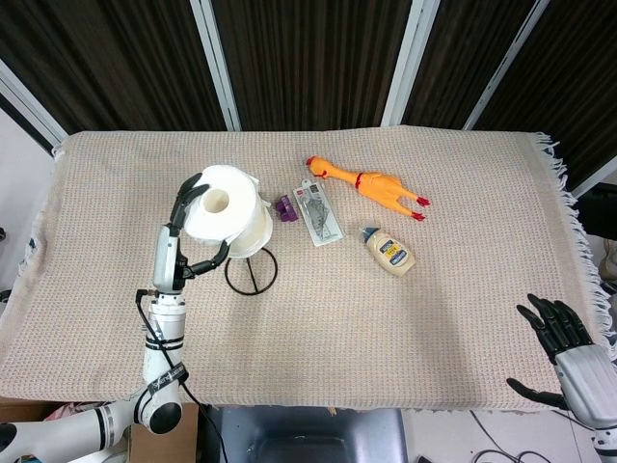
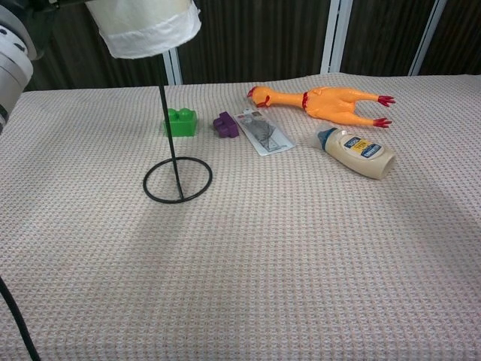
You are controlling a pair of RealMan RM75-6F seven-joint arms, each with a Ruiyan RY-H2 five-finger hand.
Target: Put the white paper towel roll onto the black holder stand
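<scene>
Left hand (image 1: 189, 231) holds the roll (image 1: 228, 220) with fingers wrapped around its sides, high above the worktop (image 1: 386, 338). From the head view the roll's core opening faces up toward the camera, so its long axis stands close to upright, leaning a little. From the chest view the roll (image 2: 146, 26) sits at the top of the stand's (image 2: 174, 162) thin vertical rod, its lower edge around the rod's upper end; how far the rod reaches into the core cannot be told. The stand's ring base lies flat on the cloth, and the roll is well clear of it. Right hand (image 1: 564, 352) hovers by the near right edge of the worktop, fingers spread and holding nothing. Just behind the stand sit a green block (image 2: 180, 122) and a purple block (image 2: 225, 125), then a flat packet (image 2: 263, 132). Farther right lie a rubber chicken (image 2: 319, 101), stretched sideways, and a squeeze bottle (image 2: 357, 152) on its side.
</scene>
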